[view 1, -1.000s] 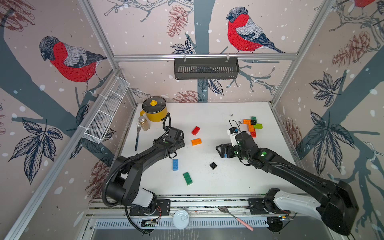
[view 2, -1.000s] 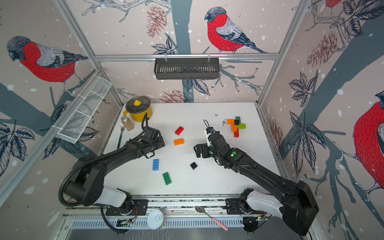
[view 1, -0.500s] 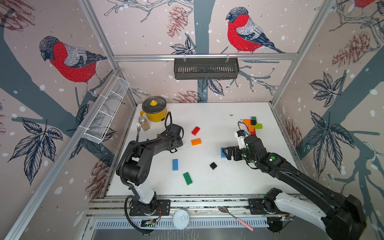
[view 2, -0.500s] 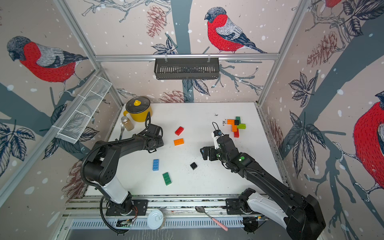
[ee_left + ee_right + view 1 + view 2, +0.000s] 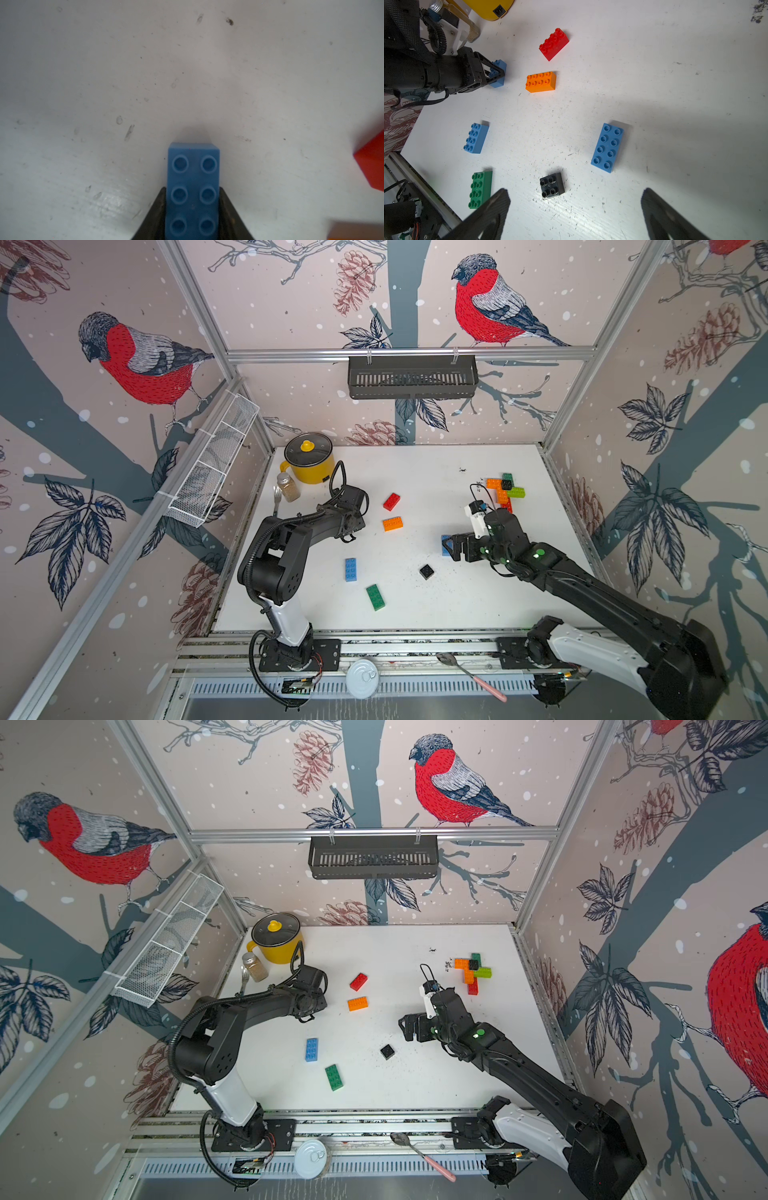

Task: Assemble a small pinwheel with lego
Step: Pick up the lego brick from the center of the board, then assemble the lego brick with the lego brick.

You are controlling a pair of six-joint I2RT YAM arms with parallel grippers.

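A yellow pot [image 5: 309, 462] is standing at the far left corner of the table, with a spice jar [image 5: 288, 486] just beside it. The left gripper [image 5: 192, 192] is clamping a blue 2x4 brick [image 5: 193, 166] by its long sides, studs up, low over the white table [image 5: 104, 83]. Whether the brick is touching the surface cannot be told. A second blue brick [image 5: 350, 569] and a dark green brick [image 5: 375, 597] are lying loose nearer the front edge. A red brick [image 5: 391, 502] and an orange brick [image 5: 392, 524] are lying just right of the left gripper. A black square [image 5: 426, 571] is sitting mid-table. The right gripper [image 5: 576, 197] is hovering with its fingers spread wide and holding nothing, near a third blue brick [image 5: 607, 147] that is lying flat. At far right, a built cluster [image 5: 505, 491] of orange, dark green, lime, red and black pieces is resting toward the back.
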